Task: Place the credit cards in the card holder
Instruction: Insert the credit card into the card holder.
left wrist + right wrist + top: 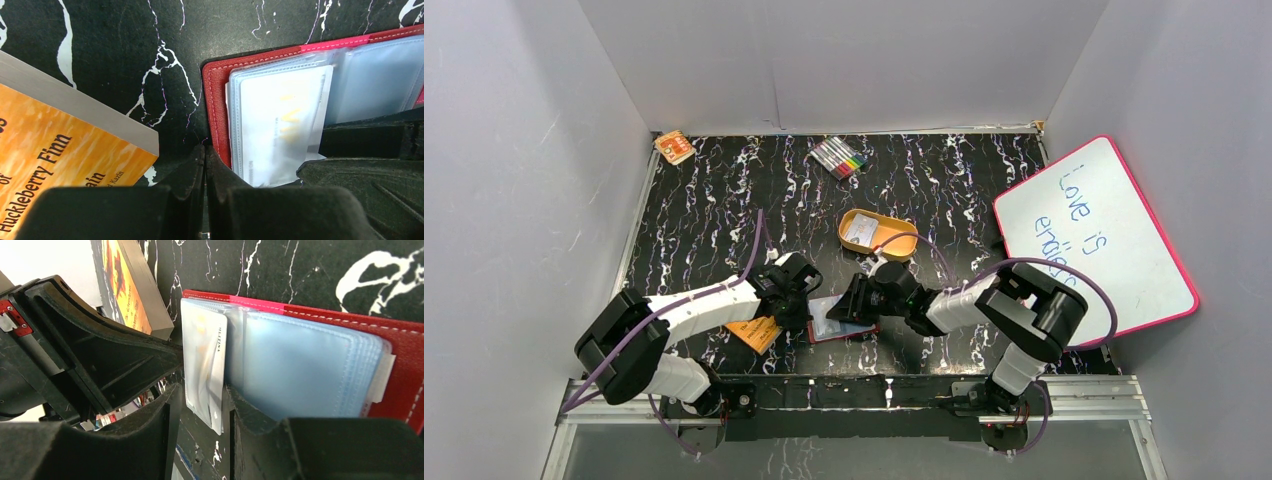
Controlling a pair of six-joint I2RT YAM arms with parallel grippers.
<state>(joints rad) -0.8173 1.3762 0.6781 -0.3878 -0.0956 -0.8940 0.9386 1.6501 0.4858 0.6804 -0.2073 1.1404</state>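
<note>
The red card holder (844, 330) lies open on the black table between my grippers, its bluish-clear pockets (300, 365) facing up. A pale credit card (280, 120) sits partly in a pocket on the holder's left side; it also shows in the right wrist view (206, 357). My right gripper (200, 397) is open, its fingers either side of that card's near edge, with a gap on the left. My left gripper (206, 152) is shut and empty, its tips on the table just left of the holder's red border (215, 100). Another pale card (861, 231) lies in the oval tin.
A flat orange booklet (754, 332) lies just left of the holder, under the left arm. The orange-tan oval tin (894, 245) is behind the grippers. Coloured markers (839, 157) and a small orange box (674, 147) are at the back. A pink-framed whiteboard (1094, 240) leans at the right.
</note>
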